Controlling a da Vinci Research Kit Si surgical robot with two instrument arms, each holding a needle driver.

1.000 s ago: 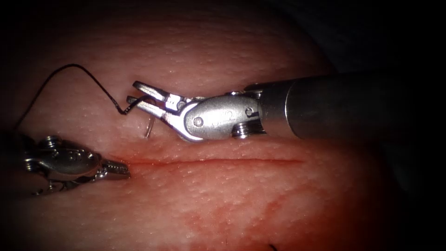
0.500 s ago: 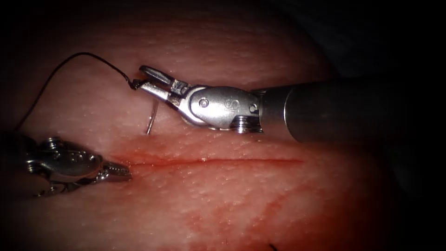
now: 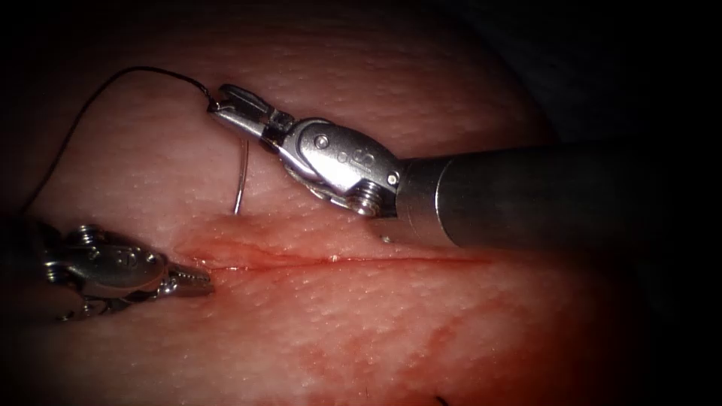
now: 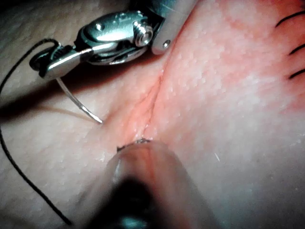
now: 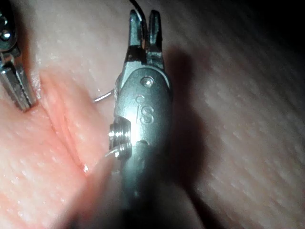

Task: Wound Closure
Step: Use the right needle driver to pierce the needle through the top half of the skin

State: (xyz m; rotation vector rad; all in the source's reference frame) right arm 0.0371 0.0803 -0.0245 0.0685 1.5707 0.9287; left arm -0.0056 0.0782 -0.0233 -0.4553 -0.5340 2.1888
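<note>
Now right tool open around needle tail, tip in tissue; left tool pressed together at cut.

right tool raised, jaws parted; left tool low, jaws seemingly closed, idle.

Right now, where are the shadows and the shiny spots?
Endoscope view: light pools on the tissue, edges dark; glare on the right tool, jaws parted around the needle at its tail, its other end in the tissue above the cut's left end; the left tool, shut, holds nothing. Left wrist view: right tool's dark shadow lies on the tissue.
</note>
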